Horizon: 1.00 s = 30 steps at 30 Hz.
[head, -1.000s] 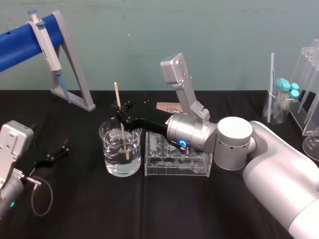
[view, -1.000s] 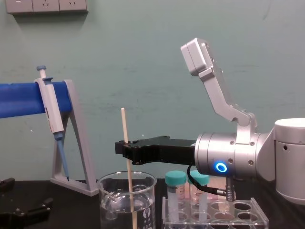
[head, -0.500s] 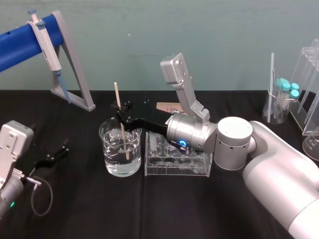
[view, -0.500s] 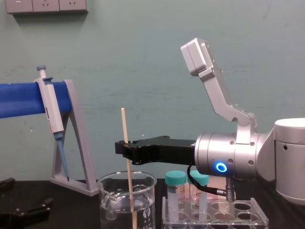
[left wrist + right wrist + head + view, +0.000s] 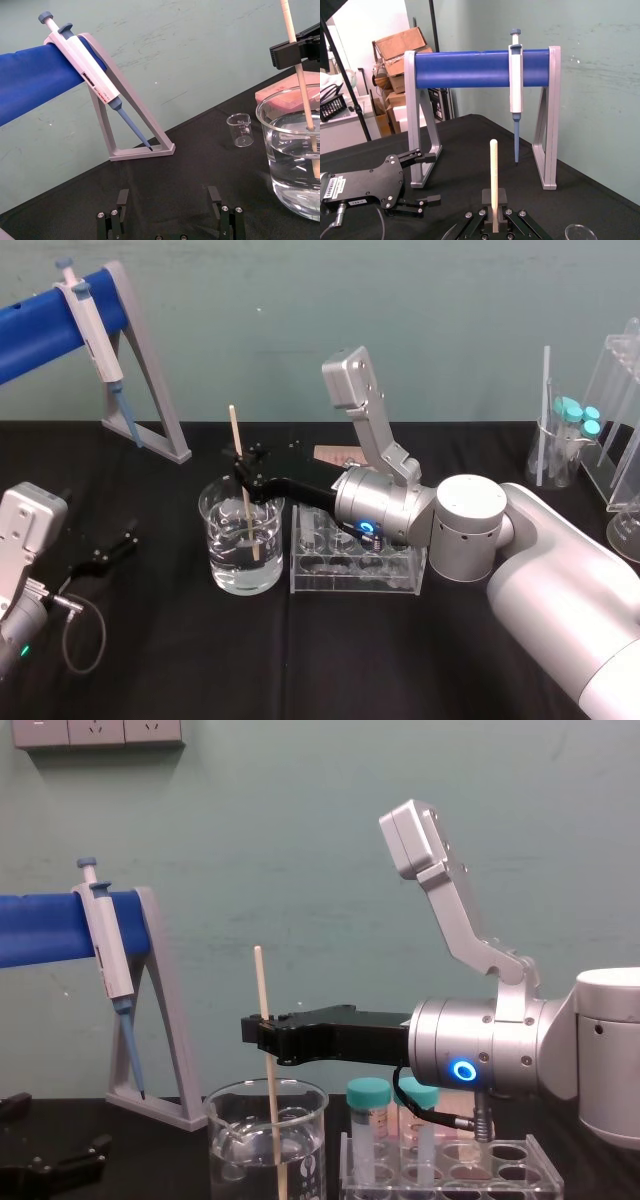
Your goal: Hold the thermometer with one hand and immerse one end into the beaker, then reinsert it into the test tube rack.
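black table (image 5: 150, 650) | on it: beaker (image 5: 225, 552) | test tube rack (image 5: 350, 576) | pipette stand (image 5: 142, 152) | small beaker (image 5: 239, 131)

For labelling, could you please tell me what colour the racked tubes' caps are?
Teal caps, clearest in the chest view.

Grey-blue pipette (image 5: 88, 328) on a blue-barred grey stand (image 5: 152, 375); teal-capped tubes (image 5: 578, 418) at far right.

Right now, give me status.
Right gripper shut on thermometer, tip submerged in beaker. Left gripper open, parked left of beaker. Test tube rack beside beaker, empty holes showing.
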{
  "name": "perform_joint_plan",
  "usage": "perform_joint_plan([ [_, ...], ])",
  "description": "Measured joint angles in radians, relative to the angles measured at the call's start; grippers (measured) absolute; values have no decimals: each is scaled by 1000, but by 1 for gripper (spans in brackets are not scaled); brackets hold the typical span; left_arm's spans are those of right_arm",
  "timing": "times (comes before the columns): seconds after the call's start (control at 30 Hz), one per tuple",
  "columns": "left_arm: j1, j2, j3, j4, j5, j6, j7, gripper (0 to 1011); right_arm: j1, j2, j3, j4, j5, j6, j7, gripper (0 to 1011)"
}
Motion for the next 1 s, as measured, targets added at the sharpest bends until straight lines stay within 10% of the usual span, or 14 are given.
perform_joint_plan([
  [1.0, 0, 0, 0, 0, 0, 0, 0, 1004, -7, 6, 23, -65, -2, 11, 2, 54],
])
